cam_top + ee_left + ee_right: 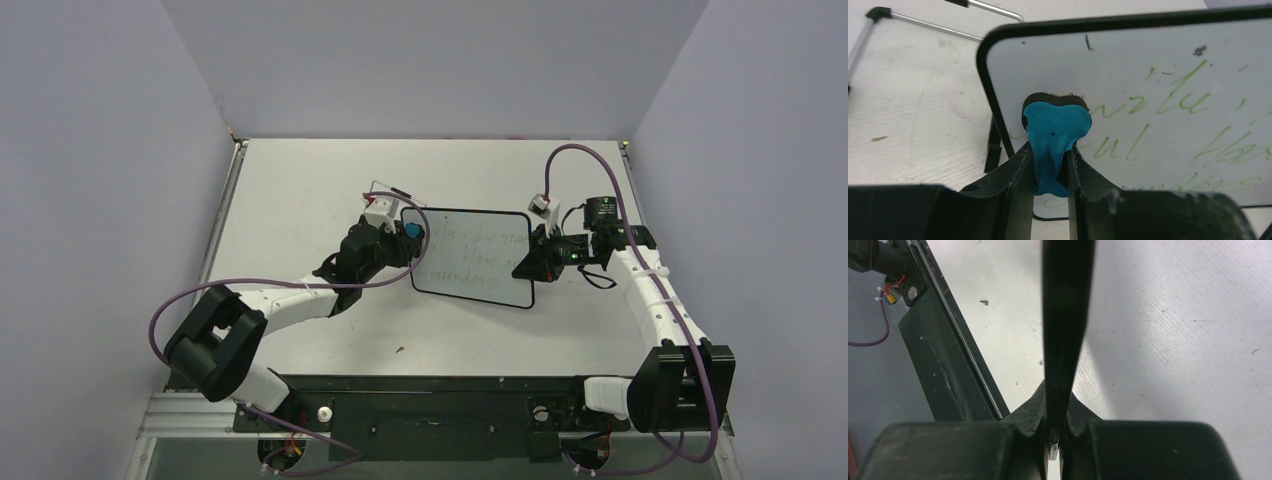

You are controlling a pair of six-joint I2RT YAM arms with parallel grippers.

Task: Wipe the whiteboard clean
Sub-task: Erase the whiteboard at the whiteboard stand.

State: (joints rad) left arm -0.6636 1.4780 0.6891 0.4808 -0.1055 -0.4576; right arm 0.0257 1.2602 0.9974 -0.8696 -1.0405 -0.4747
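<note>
Whiteboard (480, 262), green scrawl (illegible), edge pinched by right pincer (1055, 407), left pincer (1050, 156) clamping blue eraser (1055, 125).

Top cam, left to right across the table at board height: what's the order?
left end effector → eraser in its grip → whiteboard → right end effector, clamped on the whiteboard's right edge

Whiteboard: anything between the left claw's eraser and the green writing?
Nothing visible. The left claw, shut on the blue eraser, faces the whiteboard near its left edge. The green writing starts just beside the eraser on open board. The right claw clamps the board's right edge, away from the eraser.
</note>
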